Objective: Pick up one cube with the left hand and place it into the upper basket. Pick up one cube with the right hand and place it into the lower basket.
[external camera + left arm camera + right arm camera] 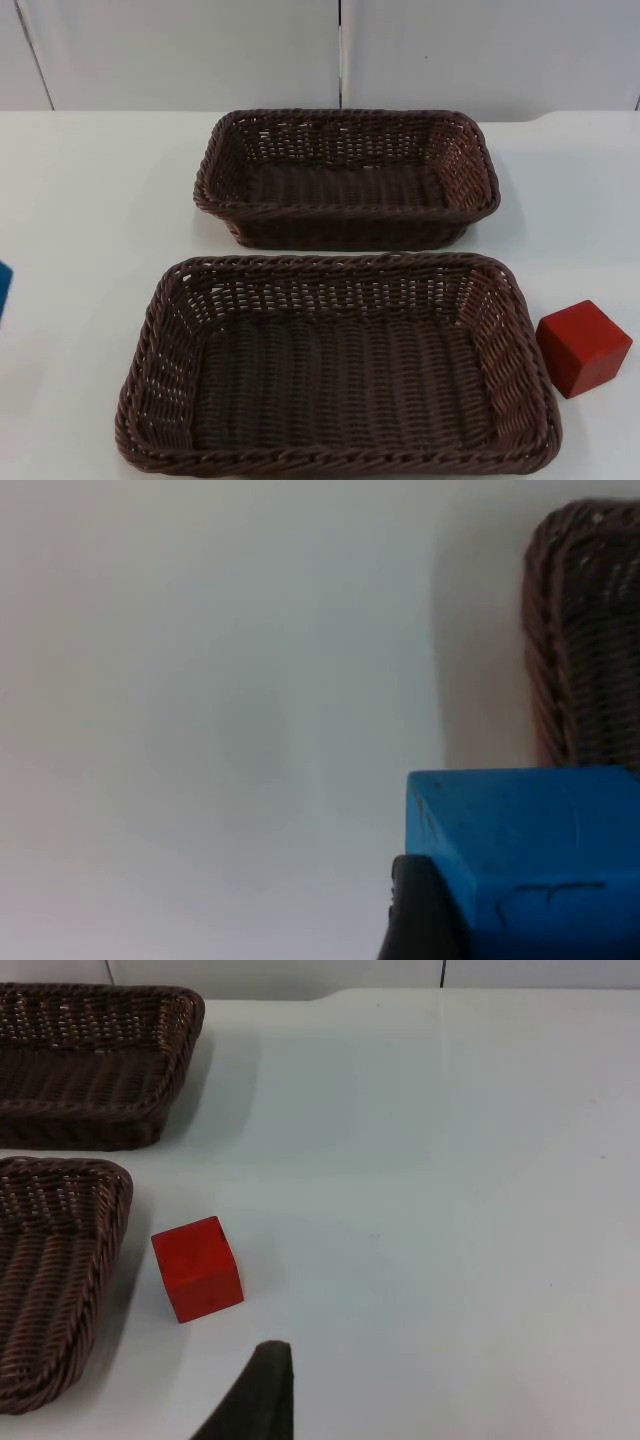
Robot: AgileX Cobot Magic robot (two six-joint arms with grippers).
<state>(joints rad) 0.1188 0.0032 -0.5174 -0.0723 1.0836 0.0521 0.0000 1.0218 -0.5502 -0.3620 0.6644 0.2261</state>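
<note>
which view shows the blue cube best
The left wrist view: the blue cube looms large beside a fingertip of the left gripper, with a basket behind. The top view catches a sliver at the edge.

Bright, even light; soft shadows beside the baskets (345, 215); left wrist view blurred.

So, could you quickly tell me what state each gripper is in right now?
Left gripper: right beside the blue cube; open or shut cannot be told.
Right gripper: above the table near the red cube, holding nothing; its state cannot be told.
</note>
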